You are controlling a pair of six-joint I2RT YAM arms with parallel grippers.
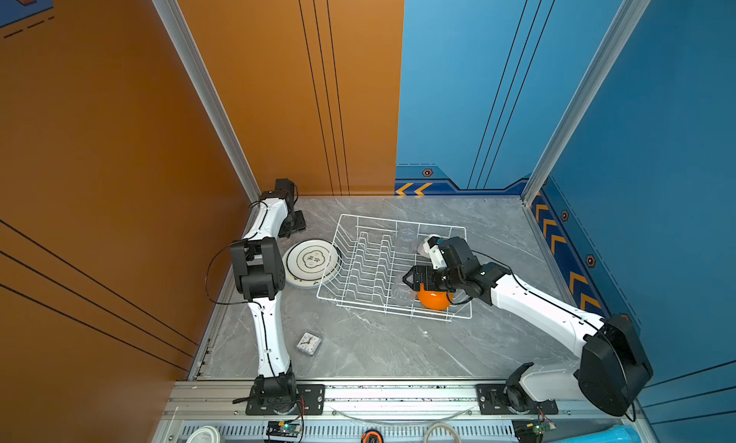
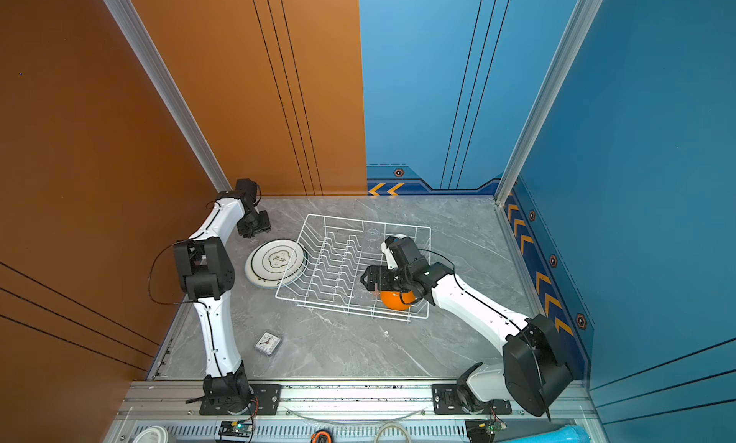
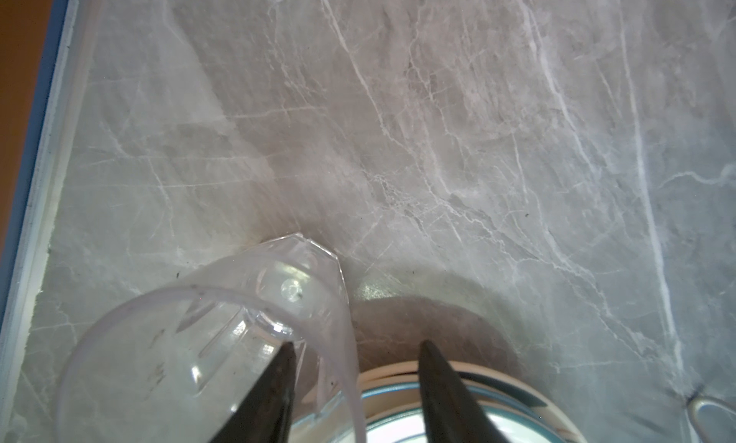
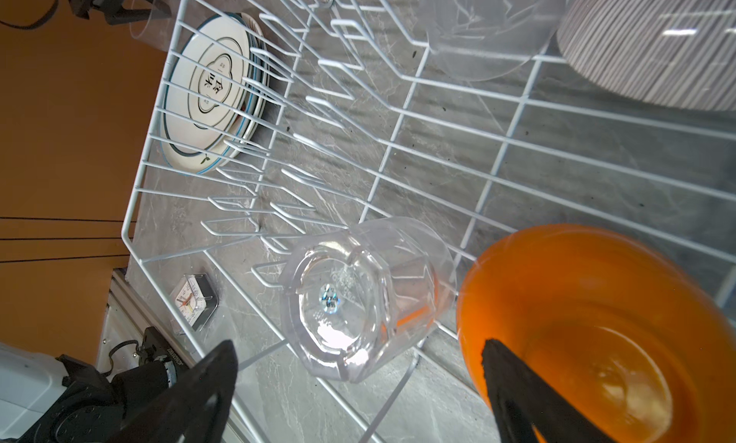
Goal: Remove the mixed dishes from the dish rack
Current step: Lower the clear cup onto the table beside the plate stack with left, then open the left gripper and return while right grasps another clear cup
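left claw (image 3: 358, 343): spread, astride the wall of corner tumbler (image 3: 199, 341), at far-left corner of desk (image 1: 398, 353) | right claw (image 4: 358, 343): spread above rack tumbler (image 4: 358, 297) and orange bowl (image 1: 434, 299), near-right corner of dish rack (image 1: 358, 301) | plates (image 1: 310, 263): stacked on desk, just beside rack's left side

Bright overhead light throws soft striped shadows under the dish rack (image 1: 402, 221). Wrist views blur close up; highlights glint on the tumbler (image 4: 358, 301).

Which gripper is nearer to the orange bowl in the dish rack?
Right. The right gripper hangs just above the orange bowl; the left gripper is far off, beyond the plates.
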